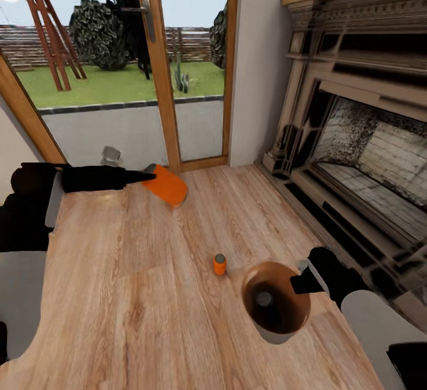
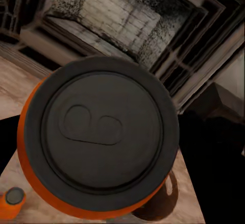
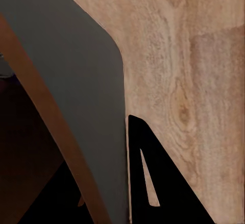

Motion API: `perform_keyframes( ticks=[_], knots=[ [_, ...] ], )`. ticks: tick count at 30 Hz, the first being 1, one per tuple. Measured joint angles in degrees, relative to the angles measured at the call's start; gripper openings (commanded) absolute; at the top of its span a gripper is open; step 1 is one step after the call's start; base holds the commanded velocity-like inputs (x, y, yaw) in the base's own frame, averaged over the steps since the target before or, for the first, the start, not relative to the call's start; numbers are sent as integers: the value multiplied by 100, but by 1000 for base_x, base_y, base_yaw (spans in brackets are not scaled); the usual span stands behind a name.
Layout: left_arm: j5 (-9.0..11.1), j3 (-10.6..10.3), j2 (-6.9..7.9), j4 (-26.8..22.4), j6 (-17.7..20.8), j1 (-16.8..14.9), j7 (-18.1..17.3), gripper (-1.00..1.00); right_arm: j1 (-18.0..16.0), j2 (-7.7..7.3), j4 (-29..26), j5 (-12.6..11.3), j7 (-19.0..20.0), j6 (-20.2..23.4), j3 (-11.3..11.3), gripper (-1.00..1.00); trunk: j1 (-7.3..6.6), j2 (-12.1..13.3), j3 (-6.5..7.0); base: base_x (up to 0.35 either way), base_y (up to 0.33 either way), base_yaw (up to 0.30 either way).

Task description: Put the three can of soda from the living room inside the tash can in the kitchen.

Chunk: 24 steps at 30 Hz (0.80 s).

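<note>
Left pincer [image 1: 151,175] clamps can [image 1: 168,185]; right pincer [image 1: 302,280] grips pail rim [image 1: 299,295].

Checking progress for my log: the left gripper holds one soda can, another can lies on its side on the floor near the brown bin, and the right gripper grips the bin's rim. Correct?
One detail is off: in the head view the soda can on the floor stands upright, grey top up, not on its side. The rest holds: the left gripper holds a can, and the right gripper grips the brown bin at its rim.

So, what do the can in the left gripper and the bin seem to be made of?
The can looks like painted metal: orange wall, dull grey top with a pressed tab shape. The bin looks like glossy copper-brown metal or plastic; the sheen leaves that open.
</note>
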Motion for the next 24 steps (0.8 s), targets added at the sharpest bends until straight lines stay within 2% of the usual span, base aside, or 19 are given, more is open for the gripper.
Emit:
perform_keyframes(
  ticks=[1, 2, 4, 5, 7, 9, 10, 12, 14, 17, 21, 22, 24],
  knots=[
    [-23, -22, -6, -112, 52, -45, -94, -100, -1, 50, 0, 23, 0, -2, 19, -100, 1, 0, -1, 0, 0, 0],
    [-34, -134, -10, -164, 52, -70, -157, -100, -2, 98, -2, 15, 0, -1, 29, -100, 1, 0, -1, 0, 0, 0],
    [-56, -487, -14, -189, 52, -93, -208, -100, -3, 162, -4, -84, 1, 7, 36, -100, 1, 1, -1, 0, 0, 0],
    [-56, -763, -16, -170, 52, -101, -229, -100, -3, 216, -4, -53, 1, 4, 48, -100, 1, 1, -1, 0, 0, 0],
    [-65, -1071, -16, -142, 52, -108, -243, -100, -3, 281, -2, -40, 1, 3, 66, -100, 1, 1, -1, 0, 0, 0],
    [-56, -1689, -18, -109, 16, -111, -257, -100, -6, 416, 3, 93, -4, -8, 100, -100, 1, 1, -1, 0, 0, 0],
    [-56, -1960, -18, -98, 4, -111, -258, -100, -8, 488, 5, 94, -3, -8, 110, -100, 1, 1, -1, 0, 0, 0],
    [-57, -2272, -18, -89, -9, -110, -259, -100, -11, 582, 8, -65, 1, 5, 114, -100, 1, 1, -1, 0, 0, 0],
    [-58, -2442, -21, -87, -23, -107, -260, -100, -15, 641, 8, -125, 2, 9, 114, -100, 1, 0, -1, 0, 0, 0],
    [-17, -2810, -23, -109, -121, -92, -275, -100, -24, 777, 97, 142, -2, -10, 133, -100, 1, 1, -1, 0, 0, 0],
    [6, -2923, -105, -135, -155, -75, -294, -100, -35, 880, 145, -62, 1, 6, 123, -100, 1, 0, -1, 0, 0, 0],
    [8, -2939, -131, -148, -158, -69, -320, -100, -36, 897, 148, -58, 1, 6, 123, -100, 1, 0, -1, 0, 0, 0],
    [20, -2974, -201, -201, -166, -57, -631, -100, -38, 956, 158, 81, -3, -5, 130, -100, 1, 0, -1, 0, 0, 0]
  ],
)
